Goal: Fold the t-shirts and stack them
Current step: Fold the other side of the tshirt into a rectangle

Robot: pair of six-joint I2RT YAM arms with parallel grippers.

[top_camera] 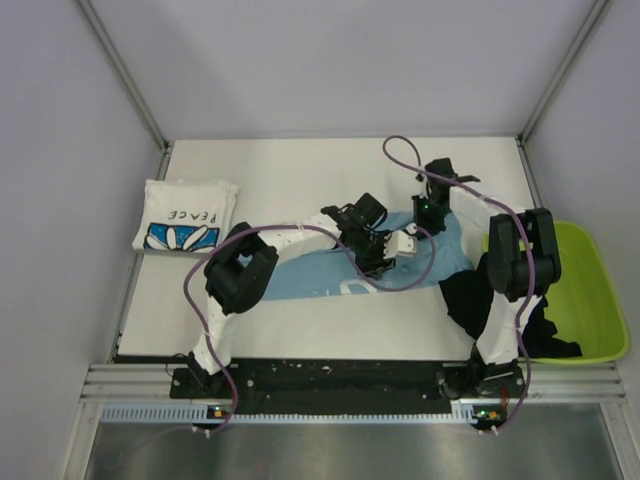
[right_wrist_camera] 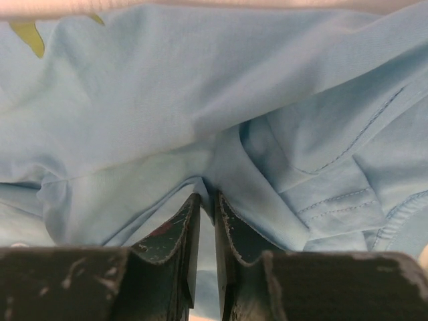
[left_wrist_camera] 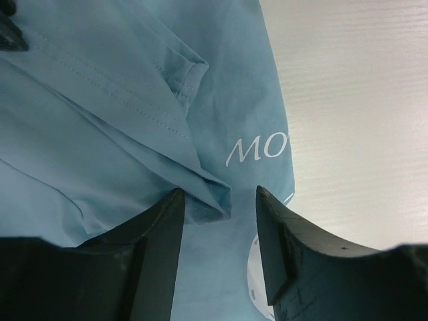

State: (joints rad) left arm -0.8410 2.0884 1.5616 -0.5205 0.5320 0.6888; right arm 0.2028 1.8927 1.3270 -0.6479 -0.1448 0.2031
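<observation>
The light blue t-shirt lies crumpled in the middle of the table. My left gripper hovers open over it; in the left wrist view the jaws stand apart above a folded hem corner of the blue cloth, with white print beside it. My right gripper is at the shirt's far right part; in the right wrist view it is shut on a pinched fold of the blue shirt. The white "PEACE" t-shirt lies folded at the left. The black t-shirt lies bunched at the right.
A lime-green bin stands at the right table edge, with black cloth hanging over its near rim. Purple cables loop over both arms. Bare white table shows to the right of the blue shirt in the left wrist view.
</observation>
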